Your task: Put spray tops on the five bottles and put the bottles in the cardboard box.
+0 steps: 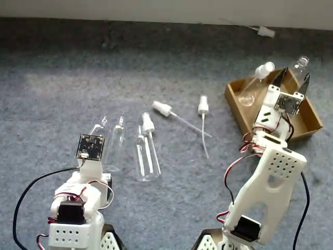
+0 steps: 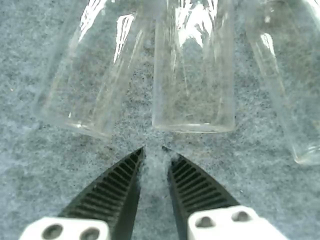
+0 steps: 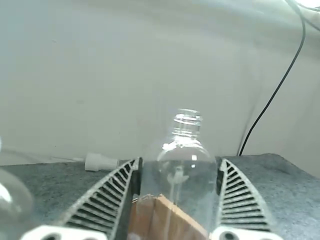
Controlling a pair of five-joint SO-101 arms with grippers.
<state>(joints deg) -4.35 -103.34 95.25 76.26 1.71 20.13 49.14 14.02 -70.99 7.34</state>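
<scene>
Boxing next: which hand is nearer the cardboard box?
Right. The right hand holds an uncapped bottle over the cardboard box; the left hand sits far off, by the bases of the lying bottles.

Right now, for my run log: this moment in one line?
right gripper: shut on capless bottle at cardboard box | left gripper: empty, by table bottles

The place is an indoor robot test station. A grey carpeted surface (image 1: 62,78) meets a white wall (image 3: 100,75) crossed by a black cable (image 3: 280,82).
</scene>
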